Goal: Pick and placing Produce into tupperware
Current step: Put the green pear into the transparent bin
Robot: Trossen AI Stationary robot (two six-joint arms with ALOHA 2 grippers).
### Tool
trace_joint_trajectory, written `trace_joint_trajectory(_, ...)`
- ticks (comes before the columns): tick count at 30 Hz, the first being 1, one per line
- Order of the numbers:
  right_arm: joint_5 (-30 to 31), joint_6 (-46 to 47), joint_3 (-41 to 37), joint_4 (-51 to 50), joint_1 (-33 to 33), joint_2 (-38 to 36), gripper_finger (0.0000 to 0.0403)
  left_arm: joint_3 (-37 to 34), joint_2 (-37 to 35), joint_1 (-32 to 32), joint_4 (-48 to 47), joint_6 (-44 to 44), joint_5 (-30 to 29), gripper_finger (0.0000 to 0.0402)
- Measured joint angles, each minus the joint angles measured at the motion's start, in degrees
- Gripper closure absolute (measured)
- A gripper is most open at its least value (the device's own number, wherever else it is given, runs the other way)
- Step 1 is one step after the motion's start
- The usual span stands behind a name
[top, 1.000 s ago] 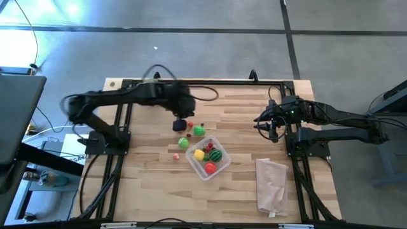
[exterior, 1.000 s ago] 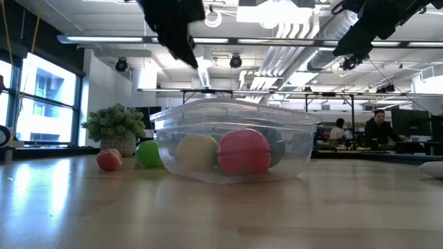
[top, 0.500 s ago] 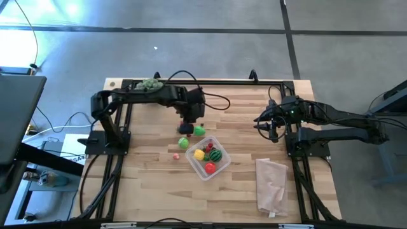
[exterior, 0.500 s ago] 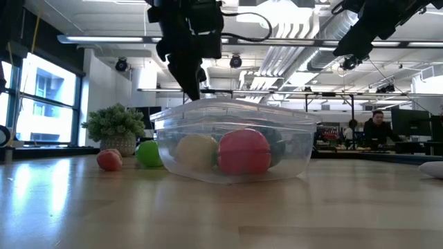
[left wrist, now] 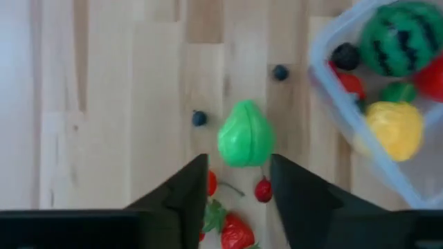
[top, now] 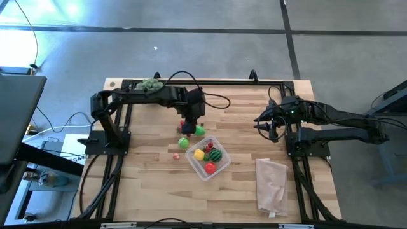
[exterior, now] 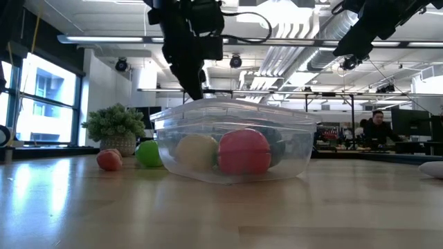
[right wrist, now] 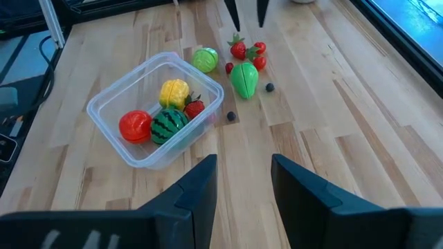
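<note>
Several toy fruits already lie inside the tupperware (top: 208, 158) seen from above; my left gripper (top: 188, 124) hovers over loose produce beside it, while my right gripper (top: 272, 129) waits well apart. From table height, the wooden table (exterior: 221, 207) looks smooth, an office behind. At my left wrist, fingers (left wrist: 185, 194) parted around nothing, I judge the green pear (left wrist: 246, 134) light, hard, slippery; grip its widest part.

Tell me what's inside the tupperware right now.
In the tupperware: a red ball, a striped watermelon, a yellow piece and a small strawberry. A dark berry shows from the left wrist. Anything underneath them is hidden.
</note>
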Motion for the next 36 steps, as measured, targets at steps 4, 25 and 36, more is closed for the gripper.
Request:
trace_joint_trajectory(4,0.0,0.0,0.0,0.0,0.0,0.0,0.0274,-0.6,1.4,0.0,-0.3,-0.1,-0.2,0.0201)
trace_joint_trajectory(25,-0.1,0.0,0.0,0.0,0.0,0.0,0.0274,-0.6,11.2,-1.2,1.3,3.1,0.9,0.0156)
trace_joint_trajectory(36,0.0,0.0,0.0,0.0,0.0,0.0,0.0274,-0.6,13.0,-2.6,3.1,3.2,0.8,0.0156)
